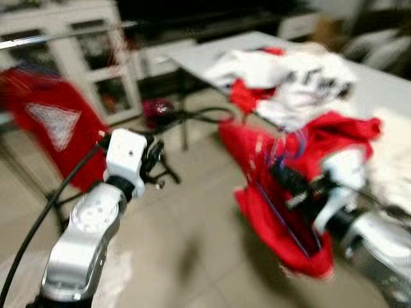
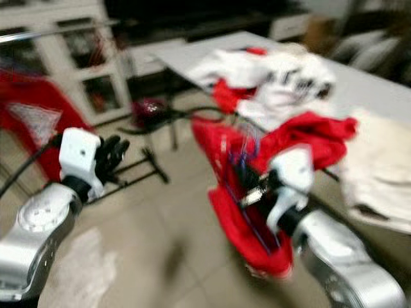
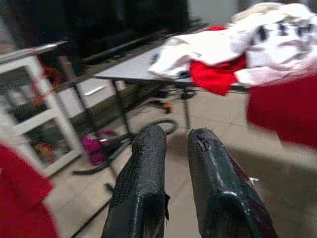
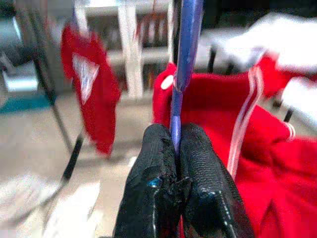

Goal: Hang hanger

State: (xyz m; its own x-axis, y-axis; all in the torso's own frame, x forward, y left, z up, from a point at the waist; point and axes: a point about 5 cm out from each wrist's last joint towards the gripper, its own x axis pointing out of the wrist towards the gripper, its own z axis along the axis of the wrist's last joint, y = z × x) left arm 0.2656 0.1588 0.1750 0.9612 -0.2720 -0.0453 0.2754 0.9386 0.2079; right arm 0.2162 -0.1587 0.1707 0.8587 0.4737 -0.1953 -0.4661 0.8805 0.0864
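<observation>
While the left gripper (image 3: 171,148) hangs slightly parted and empty, the right gripper (image 4: 176,141) clamps a blue hanger (image 4: 185,59).

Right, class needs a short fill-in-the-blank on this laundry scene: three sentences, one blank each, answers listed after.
1. The right gripper is shut on a thin hanger whose colour is ____.
2. The garment hanging from that hanger is ____ in colour.
3. The left gripper holds ____; its fingers stand slightly apart.

Missing words: blue; red; nothing
</observation>
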